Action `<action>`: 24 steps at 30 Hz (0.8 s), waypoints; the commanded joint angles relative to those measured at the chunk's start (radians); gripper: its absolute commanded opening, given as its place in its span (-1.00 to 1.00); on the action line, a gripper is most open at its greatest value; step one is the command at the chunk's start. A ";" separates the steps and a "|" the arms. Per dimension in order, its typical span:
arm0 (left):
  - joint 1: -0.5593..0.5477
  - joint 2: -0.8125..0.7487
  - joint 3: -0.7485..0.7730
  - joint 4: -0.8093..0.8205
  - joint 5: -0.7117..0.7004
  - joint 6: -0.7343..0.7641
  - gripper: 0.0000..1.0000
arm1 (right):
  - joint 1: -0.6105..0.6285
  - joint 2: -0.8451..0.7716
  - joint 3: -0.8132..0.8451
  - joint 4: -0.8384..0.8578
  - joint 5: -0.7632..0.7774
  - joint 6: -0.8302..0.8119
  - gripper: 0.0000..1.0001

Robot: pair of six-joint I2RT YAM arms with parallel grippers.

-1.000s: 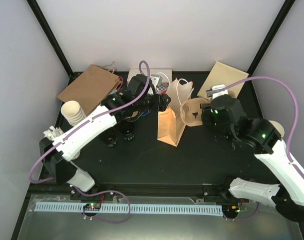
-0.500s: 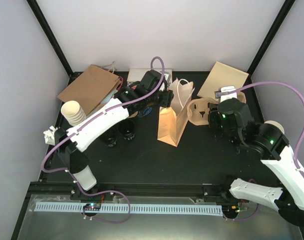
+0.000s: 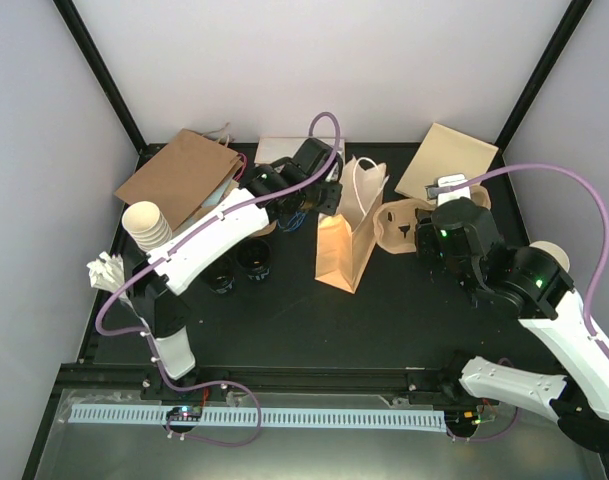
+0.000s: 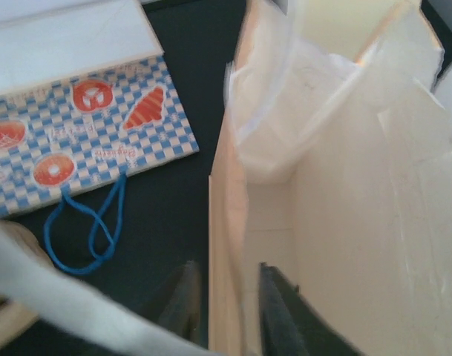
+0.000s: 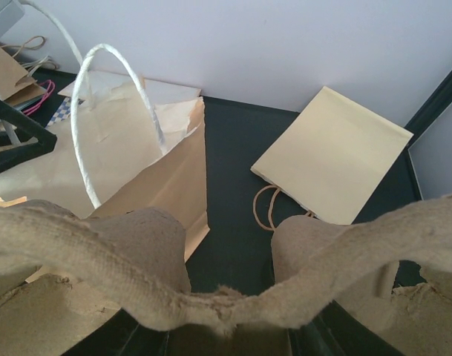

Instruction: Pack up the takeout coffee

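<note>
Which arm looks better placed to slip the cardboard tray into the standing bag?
Right: it already holds the tray beside the bag, while the left fingers straddle the bag's wall, likely steadying it.

Two coffees show only in the top view, a little left of the frame's centre and just below its middle height. Both are small, round, black cups, standing upright, dark inside, alike in size and shape. The left coffee (image 3: 221,280) sits slightly lower in the frame, and its upper left edge is partly covered from above. The right coffee (image 3: 253,259) sits up and to the right of it, fully in view. They stand just beside each other; whether their rims touch cannot be told
</note>
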 commanded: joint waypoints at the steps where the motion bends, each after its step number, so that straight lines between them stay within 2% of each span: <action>1: -0.004 0.018 0.072 -0.067 -0.021 0.028 -0.68 | -0.005 -0.006 0.004 0.015 0.007 -0.009 -0.27; 3: -0.004 0.015 0.091 -0.078 -0.022 0.056 -0.95 | -0.004 -0.002 0.020 0.011 0.014 -0.014 -0.27; 4: -0.004 0.012 0.104 -0.088 -0.019 0.074 -0.97 | -0.005 0.000 0.029 0.011 0.017 -0.018 -0.27; 8: -0.006 -0.020 0.152 -0.131 -0.016 0.151 -0.97 | -0.005 0.018 0.085 -0.001 0.057 -0.024 -0.27; 13: -0.021 -0.106 0.103 -0.131 -0.010 0.234 -0.97 | -0.004 0.019 0.139 0.035 0.135 -0.045 -0.26; 20: -0.048 -0.211 -0.119 -0.016 0.078 0.249 -0.97 | -0.005 -0.021 0.035 0.273 0.253 -0.184 -0.29; 24: -0.076 -0.230 -0.180 0.007 0.099 0.243 -0.97 | -0.005 -0.049 -0.022 0.411 0.282 -0.256 -0.29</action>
